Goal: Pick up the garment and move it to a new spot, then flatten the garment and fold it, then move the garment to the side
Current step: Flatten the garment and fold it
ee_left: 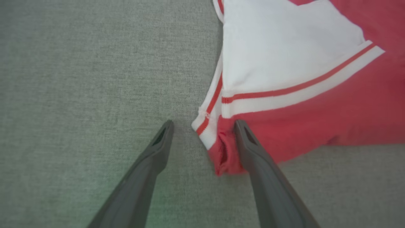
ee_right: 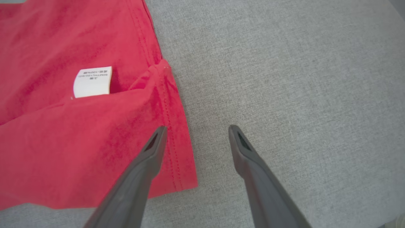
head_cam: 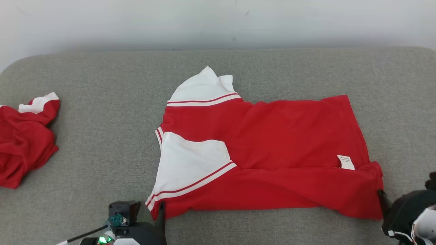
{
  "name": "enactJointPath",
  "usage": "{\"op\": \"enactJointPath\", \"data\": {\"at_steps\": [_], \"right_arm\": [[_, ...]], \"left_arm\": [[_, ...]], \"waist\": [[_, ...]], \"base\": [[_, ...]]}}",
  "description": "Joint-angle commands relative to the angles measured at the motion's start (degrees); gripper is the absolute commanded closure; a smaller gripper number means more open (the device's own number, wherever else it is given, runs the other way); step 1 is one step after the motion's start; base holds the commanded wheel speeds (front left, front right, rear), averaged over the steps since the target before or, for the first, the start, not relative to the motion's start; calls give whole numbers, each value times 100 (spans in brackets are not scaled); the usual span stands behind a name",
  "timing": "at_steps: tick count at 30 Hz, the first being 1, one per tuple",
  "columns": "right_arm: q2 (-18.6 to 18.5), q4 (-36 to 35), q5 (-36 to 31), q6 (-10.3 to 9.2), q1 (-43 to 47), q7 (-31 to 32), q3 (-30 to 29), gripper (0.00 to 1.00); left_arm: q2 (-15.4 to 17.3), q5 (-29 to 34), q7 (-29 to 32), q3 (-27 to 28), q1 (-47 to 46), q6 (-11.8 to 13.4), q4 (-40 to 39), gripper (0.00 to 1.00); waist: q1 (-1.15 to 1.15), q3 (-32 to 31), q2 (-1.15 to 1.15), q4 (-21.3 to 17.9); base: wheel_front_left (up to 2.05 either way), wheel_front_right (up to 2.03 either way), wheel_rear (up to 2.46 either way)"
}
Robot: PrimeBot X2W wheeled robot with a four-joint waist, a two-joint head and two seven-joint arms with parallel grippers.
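Observation:
The garment is a red shirt with white, red-striped sleeves. It lies spread in the middle of the grey padded surface, its near long edge folded over and a white care label showing. My left gripper is open at the shirt's near left corner. In the left wrist view, the left gripper straddles the corner of the garment, which lies loose between the fingers. My right gripper is open at the near right corner. The right wrist view shows the right gripper with one finger over the hem of the garment and the other over bare surface.
A second red and white garment lies crumpled at the far left edge. The grey fabric surface stretches around the shirt, with a pale wall behind it.

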Motion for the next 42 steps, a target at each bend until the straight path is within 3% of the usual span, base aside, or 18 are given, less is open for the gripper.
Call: {"op": "enactJointPath", "data": {"at_steps": [1,6,7,9,10,11,12,21,35,36,37,38,39,40,42], "right_arm": [[12,132,45,-12,-127,10,26,0],[12,686,201,-12,-356,325,165,0],[8,779,182,-12,-365,437,210,0],[23,908,224,-12,-361,611,277,0],[34,958,262,-12,-345,715,319,0],[38,980,284,-12,-334,769,334,56],[39,955,286,-12,-328,746,340,100],[-105,443,386,-13,-13,645,29,100],[-5,-105,580,-13,680,795,-435,100],[-1,-40,620,-13,712,807,-433,100],[-2,11,655,-13,737,788,-438,100],[-3,47,679,-13,738,737,-447,64],[-4,105,654,-13,733,694,-476,13],[-2,128,570,-13,715,628,-480,0],[1,133,542,-13,573,455,-513,0]], "left_arm": [[-5,-47,37,22,-70,23,81,0],[-57,-201,328,-23,-91,-2,166,0],[-68,-244,395,-35,-65,-16,174,11],[-73,-309,560,-76,4,-63,177,61],[-78,-337,635,-99,47,-62,175,78],[-80,-364,684,-125,71,-93,159,100],[-80,-408,730,-138,101,-127,145,100],[73,-586,886,-119,416,-35,-186,100],[317,-745,1046,-19,1139,494,-1208,100],[330,-740,1057,-18,1165,529,-1245,76],[343,-740,1066,-23,1191,562,-1275,35],[356,-741,1076,-12,1214,598,-1313,4],[370,-761,1103,8,1248,642,-1343,0],[396,-755,1102,29,1259,673,-1374,0],[436,-735,1022,124,1215,744,-1481,0]], "waist": [[1,41,0,11],[1,85,0,72],[1,88,0,89],[1,79,0,115],[1,70,0,124],[1,56,0,135],[1,42,0,141],[1,-158,0,153],[1,-347,0,115],[1,-349,0,118],[1,-351,0,122],[1,-352,0,125],[1,-353,0,125],[1,-353,0,126],[1,-350,0,129]], "base": [[0,0,0],[0,0,0],[0,0,0],[0,0,0],[0,0,0],[0,0,0],[0,0,0],[0,0,0],[0,0,0],[0,0,0],[0,0,0],[0,0,0],[0,0,0],[0,0,0],[0,0,0]]}}
